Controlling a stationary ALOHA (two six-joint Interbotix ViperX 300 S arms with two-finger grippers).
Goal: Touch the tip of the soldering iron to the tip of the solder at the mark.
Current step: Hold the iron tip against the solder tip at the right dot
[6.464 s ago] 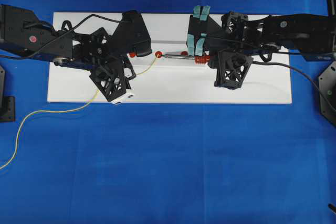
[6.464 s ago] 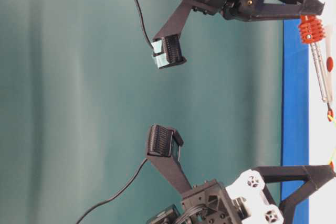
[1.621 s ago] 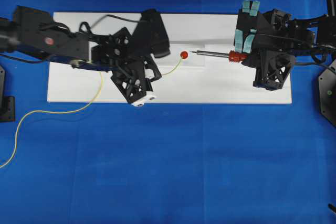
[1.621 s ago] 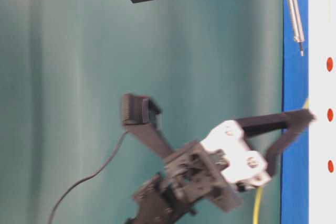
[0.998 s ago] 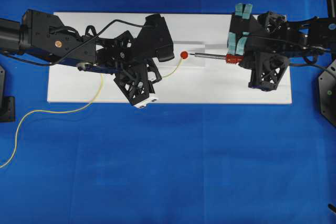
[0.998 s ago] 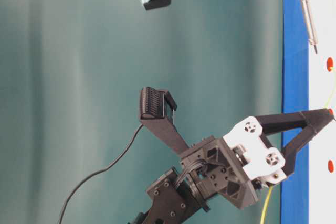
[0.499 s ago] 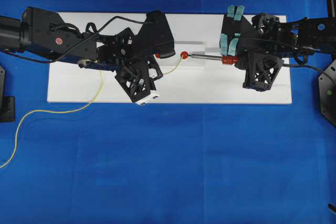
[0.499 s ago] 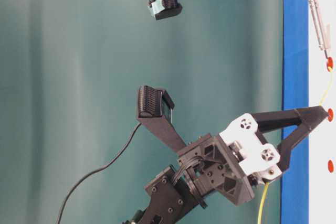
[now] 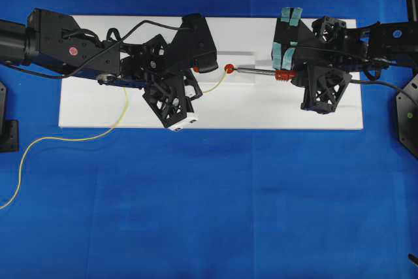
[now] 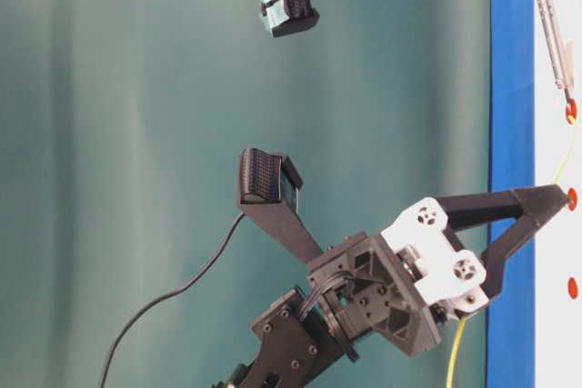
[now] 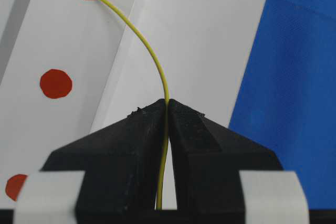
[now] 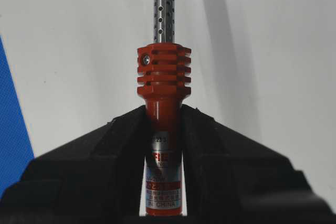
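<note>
The white board (image 9: 130,106) lies flat on the blue cloth (image 9: 209,213) and carries a row of red dots; the dot that matters, the mark (image 9: 229,68), sits near the middle of the board between the 2 arms.

The soldering iron (image 9: 261,72) lies nearly level above the board, its metal shaft pointing toward the mark. It looks rigid and light, with a smooth red handle that could twist in a loose grip, so the ribbed collar and the handle just behind it are the sensible place to hold. That is where the right gripper (image 12: 164,129) has it: the jaws are clamped on the handle below the ribs, the shaft running straight out ahead.

The solder (image 11: 149,51) is a thin yellow wire, soft and springy; it probably bends at the slightest push, so it needs holding close to its free end to keep the tip steady. The left gripper (image 11: 167,111) is pinched tight on it, with a short curved length reaching out to the mark and the long slack trailing off the board onto the cloth.

In the left wrist view the wire's tip rests on the mark, and a dark point, likely the iron's tip, shows at the dot's upper edge right beside it. Whether the 2 tips actually touch cannot be told.
</note>
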